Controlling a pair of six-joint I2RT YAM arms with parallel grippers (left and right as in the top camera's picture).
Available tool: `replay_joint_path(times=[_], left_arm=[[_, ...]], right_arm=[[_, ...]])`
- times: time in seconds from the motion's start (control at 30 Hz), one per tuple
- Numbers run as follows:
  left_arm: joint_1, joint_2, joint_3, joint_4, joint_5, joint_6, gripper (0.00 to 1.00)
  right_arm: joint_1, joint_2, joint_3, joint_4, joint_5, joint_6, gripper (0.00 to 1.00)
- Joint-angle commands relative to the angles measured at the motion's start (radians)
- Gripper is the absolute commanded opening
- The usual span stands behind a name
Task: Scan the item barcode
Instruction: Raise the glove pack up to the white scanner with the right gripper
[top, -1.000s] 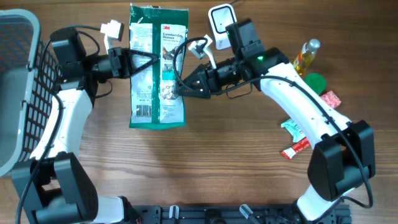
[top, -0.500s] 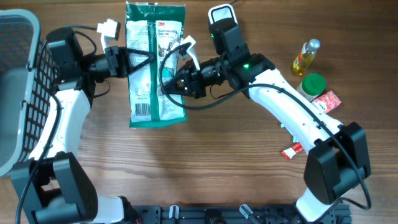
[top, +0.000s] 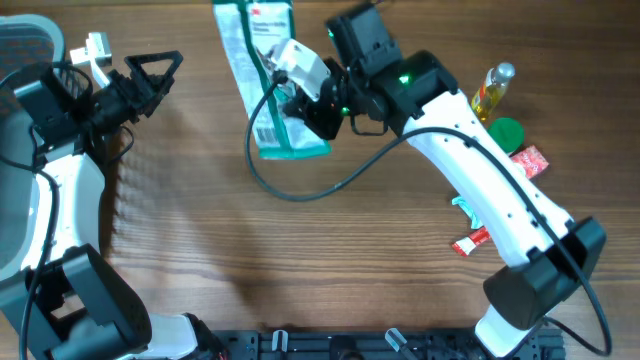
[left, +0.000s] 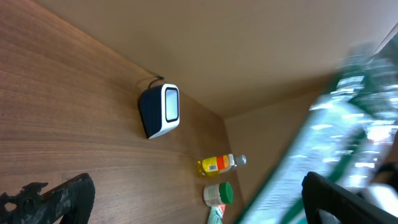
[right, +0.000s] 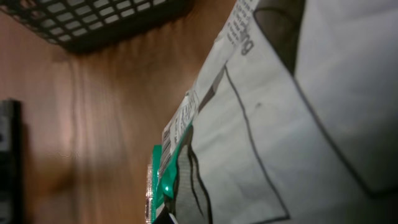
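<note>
Wooden tabletop (top: 300, 260): right jaws clamp pack (top: 245, 50) aloft near scanner (left: 160, 111); left jaws apart, empty; scan seemingly not yet done.

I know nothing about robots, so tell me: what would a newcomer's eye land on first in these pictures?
First comes the big green-and-white glove packet at the top centre, pinched in the right gripper and tilted over the wooden table. Next is the left gripper at the upper left, jaws wide open and empty, near a grey basket at the left edge. The left wrist view also shows a small white-faced scanner standing on the table.
</note>
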Motion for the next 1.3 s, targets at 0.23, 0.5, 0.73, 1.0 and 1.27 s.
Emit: replay_joint_path(times=[0.23, 0.5, 0.73, 1.0, 1.27], left_arm=[[0.003, 0.002, 0.006, 0.003, -0.012, 0.005, 1.0], [0.003, 0.002, 0.006, 0.003, -0.012, 0.005, 1.0], [0.003, 0.002, 0.006, 0.003, -0.012, 0.005, 1.0], [0.003, 0.002, 0.006, 0.003, -0.013, 0.005, 1.0], [0.003, 0.002, 0.006, 0.003, -0.012, 0.005, 1.0]], right_arm=[[0.123, 0.035, 0.089, 0.122, 0.64, -0.55, 0.04], [0.054, 0.271, 0.088, 0.438, 0.859, -0.652, 0.04], [-0.084, 0.341, 0.088, 0.66, 0.887, -0.65, 0.04], [-0.13, 0.461, 0.087, 0.755, 0.947, -0.693, 0.04], [-0.095, 0.488, 0.087, 0.692, 0.944, -0.753, 0.04]])
